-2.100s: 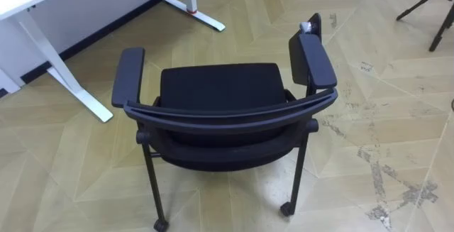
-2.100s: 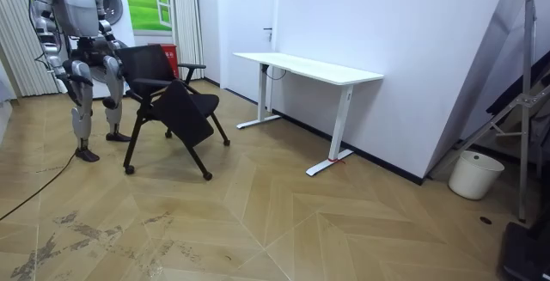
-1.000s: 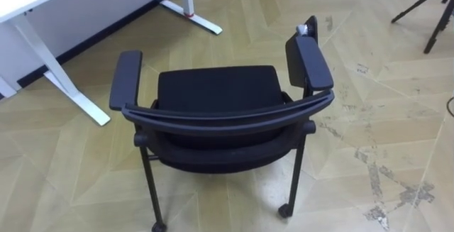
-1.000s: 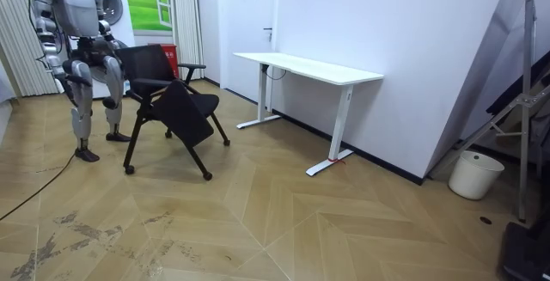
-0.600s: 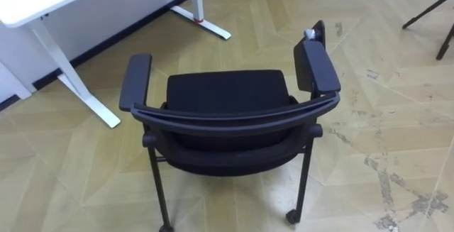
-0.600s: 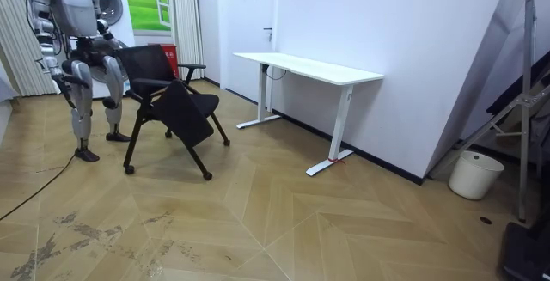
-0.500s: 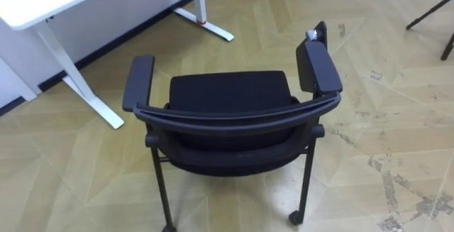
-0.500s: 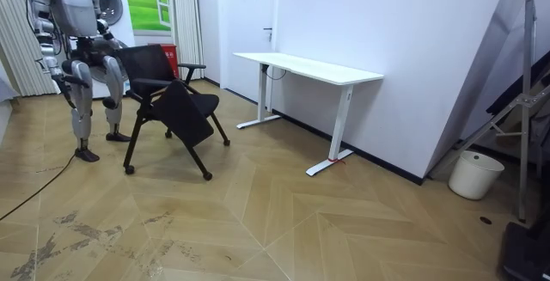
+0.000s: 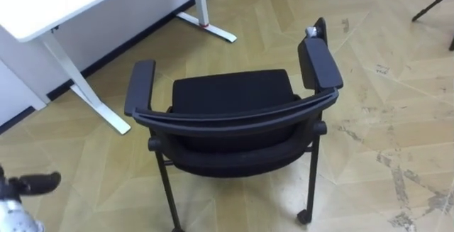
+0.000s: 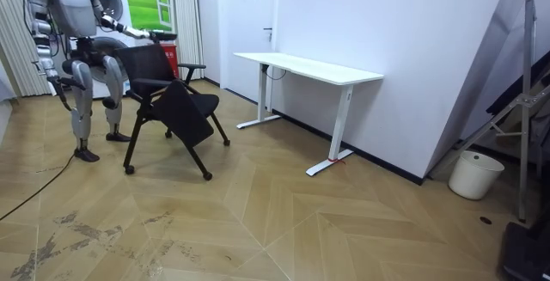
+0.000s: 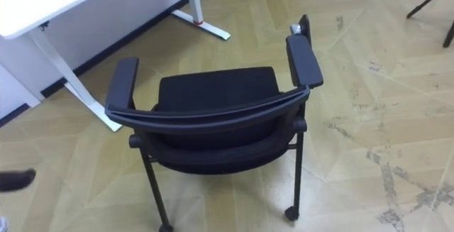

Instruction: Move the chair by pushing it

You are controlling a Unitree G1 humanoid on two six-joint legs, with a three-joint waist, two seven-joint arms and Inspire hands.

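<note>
Black chair (image 9: 230, 111) stands on the parquet floor (image 9: 397, 118), its back toward the robot, which stands just behind it. The white bench (image 9: 50, 1) is near, ahead to the left. The left hand (image 9: 32, 184) shows at lower left, apart from the chair; it is open.

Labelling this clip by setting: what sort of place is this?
Likely an office or lab room: a white desk against a plain wall, a black chair on castors, wood parquet floor.
</note>
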